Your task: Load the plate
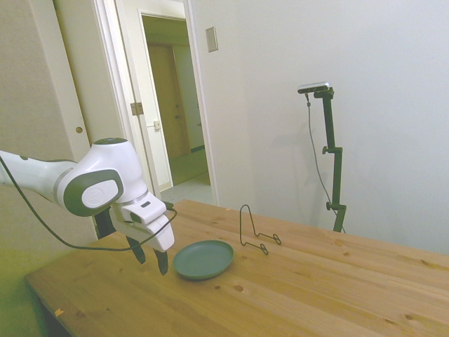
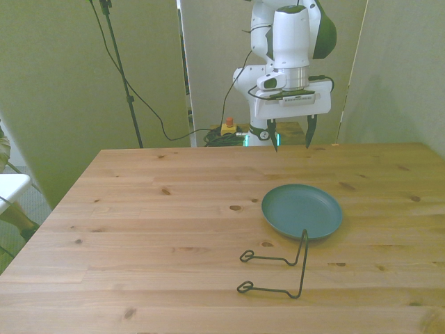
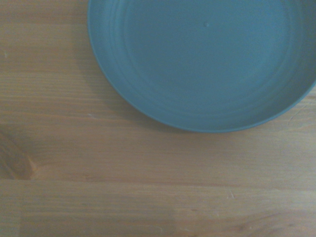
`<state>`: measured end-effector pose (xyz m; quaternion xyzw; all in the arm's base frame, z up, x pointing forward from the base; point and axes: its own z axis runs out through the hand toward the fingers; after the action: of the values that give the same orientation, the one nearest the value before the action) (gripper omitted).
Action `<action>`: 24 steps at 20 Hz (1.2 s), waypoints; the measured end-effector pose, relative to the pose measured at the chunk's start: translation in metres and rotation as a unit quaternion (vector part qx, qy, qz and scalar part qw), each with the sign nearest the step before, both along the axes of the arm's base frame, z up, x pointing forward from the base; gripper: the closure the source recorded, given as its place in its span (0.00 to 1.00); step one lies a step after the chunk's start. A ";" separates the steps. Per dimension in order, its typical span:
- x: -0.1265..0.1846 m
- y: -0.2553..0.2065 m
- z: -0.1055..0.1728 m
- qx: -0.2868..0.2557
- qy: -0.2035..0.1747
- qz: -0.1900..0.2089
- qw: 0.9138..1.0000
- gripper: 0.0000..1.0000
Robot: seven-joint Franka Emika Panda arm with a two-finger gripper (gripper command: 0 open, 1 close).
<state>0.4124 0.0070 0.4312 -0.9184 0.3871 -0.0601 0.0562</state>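
Gripper (image 2: 291, 135) is hovering, jaws spread, near the table's (image 2: 139, 209) far edge. Plate (image 2: 302, 211) is lying flat; pinching its rim squarely is looking wisest.

The white arm (image 1: 84, 184) reaches out low with its wrist bent downward. The gripper (image 2: 290, 132) hangs vertically, its two dark fingers (image 1: 161, 261) pointing straight down and spread wide apart. Nothing sits between the fingertips; the space there is bare.
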 end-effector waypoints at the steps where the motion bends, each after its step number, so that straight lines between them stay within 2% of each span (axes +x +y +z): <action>1: 0.000 0.000 -0.001 0.000 0.002 0.000 1.000 0.00; 2: -0.001 -0.004 -0.002 0.003 0.009 -0.003 1.000 0.00; 5: 0.011 -0.008 0.016 -0.010 -0.007 -0.015 1.000 0.00; 9: 0.043 -0.010 0.026 -0.045 -0.013 -0.037 0.998 0.00; 16: 0.100 0.023 0.002 -0.090 -0.012 -0.063 0.994 0.00; 24: 0.113 0.087 -0.026 -0.112 -0.024 -0.071 0.991 0.00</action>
<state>0.5250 0.0944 0.4056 -0.8874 0.4405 -0.1289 -0.0426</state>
